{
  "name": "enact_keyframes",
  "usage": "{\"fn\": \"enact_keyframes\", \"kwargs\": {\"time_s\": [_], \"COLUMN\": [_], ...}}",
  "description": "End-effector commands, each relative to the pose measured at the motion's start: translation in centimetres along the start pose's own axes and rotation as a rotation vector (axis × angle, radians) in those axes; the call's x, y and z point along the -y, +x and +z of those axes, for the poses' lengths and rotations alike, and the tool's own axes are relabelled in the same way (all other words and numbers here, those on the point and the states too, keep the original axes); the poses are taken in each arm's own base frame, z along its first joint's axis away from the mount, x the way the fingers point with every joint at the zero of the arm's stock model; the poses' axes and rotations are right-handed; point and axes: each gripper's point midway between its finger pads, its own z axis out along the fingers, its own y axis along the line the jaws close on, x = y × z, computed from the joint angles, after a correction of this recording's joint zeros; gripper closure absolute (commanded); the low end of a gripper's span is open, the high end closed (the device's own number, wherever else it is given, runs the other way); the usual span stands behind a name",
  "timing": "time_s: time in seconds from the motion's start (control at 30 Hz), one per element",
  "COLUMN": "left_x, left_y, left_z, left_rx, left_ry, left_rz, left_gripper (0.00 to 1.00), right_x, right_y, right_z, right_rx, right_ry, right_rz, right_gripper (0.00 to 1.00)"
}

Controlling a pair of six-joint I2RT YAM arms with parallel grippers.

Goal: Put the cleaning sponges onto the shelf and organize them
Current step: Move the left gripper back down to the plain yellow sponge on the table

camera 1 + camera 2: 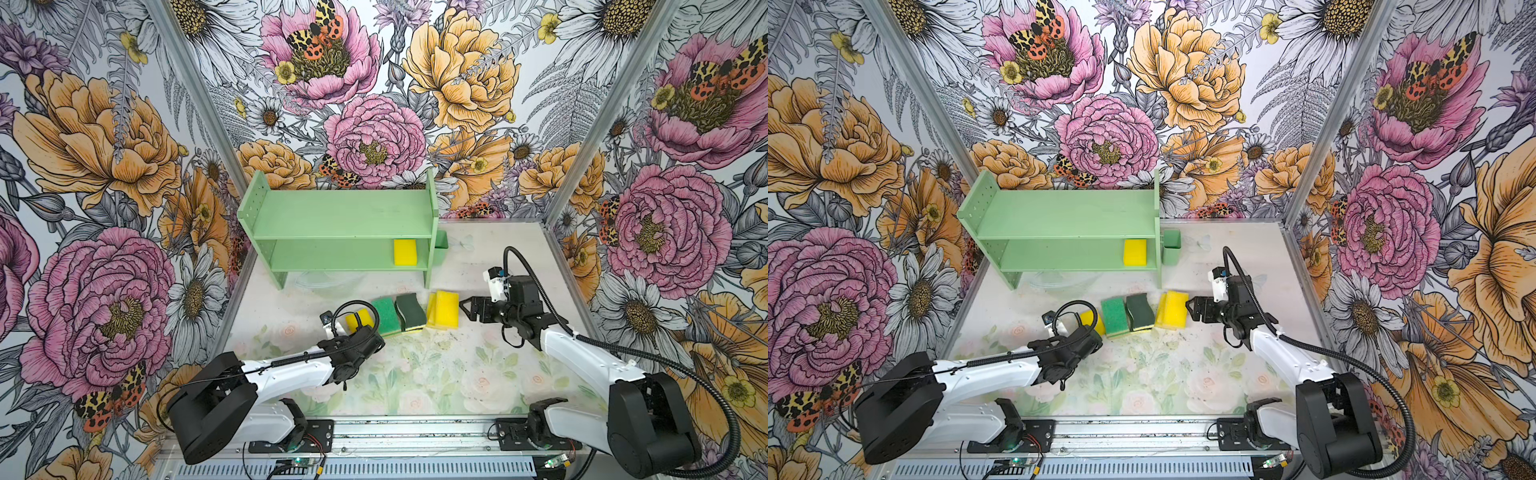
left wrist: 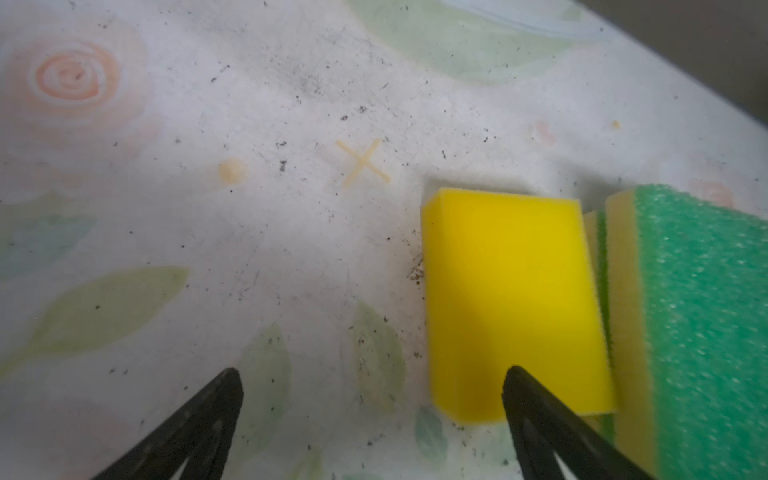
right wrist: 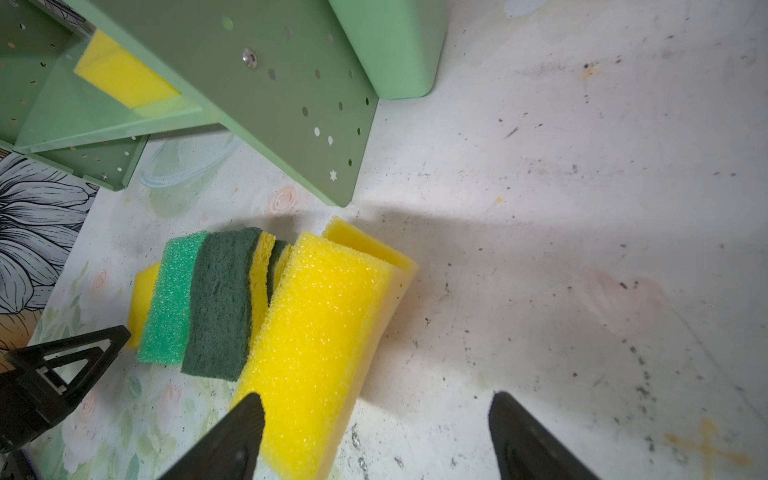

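In a top view the mint-green shelf [image 1: 340, 214] stands at the back of the tabletop [image 1: 436, 374], with a small green cup [image 1: 440, 248] on its right side. One yellow sponge [image 1: 405, 252] lies at the right end of the lower tier. In front of the shelf, sponges sit packed in a row: a yellow block [image 1: 357, 318] partly under the left arm [image 1: 353, 345], a bright-green-topped sponge [image 1: 385, 313], a dark-green-topped sponge [image 1: 410, 309], then a yellow pair [image 1: 445, 309] leaning together. The right gripper [image 1: 467, 309] sits just beside that pair, jaws parted, holding nothing.
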Motion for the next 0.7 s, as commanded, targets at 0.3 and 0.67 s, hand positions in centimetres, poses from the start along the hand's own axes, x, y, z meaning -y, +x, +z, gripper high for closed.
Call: {"fn": "enact_keyframes", "kwargs": {"time_s": [0.3, 0.67], "left_x": [-3.8, -4.3], "left_y": [-0.7, -3.3], "left_z": [1.5, -0.1], "left_rx": [-0.025, 0.033], "left_ry": [-0.111, -0.043], "left_rz": [-0.019, -0.089], "left_gripper": [0.01, 0.01], "right_x": [0.1, 0.3], "right_y": [-0.3, -0.1], "right_z": [0.6, 1.3], "right_rx": [-0.001, -0.014], "right_ry": [0.011, 0.006], "right_rz": [-0.017, -0.008], "right_gripper": [0.13, 0.13]}}
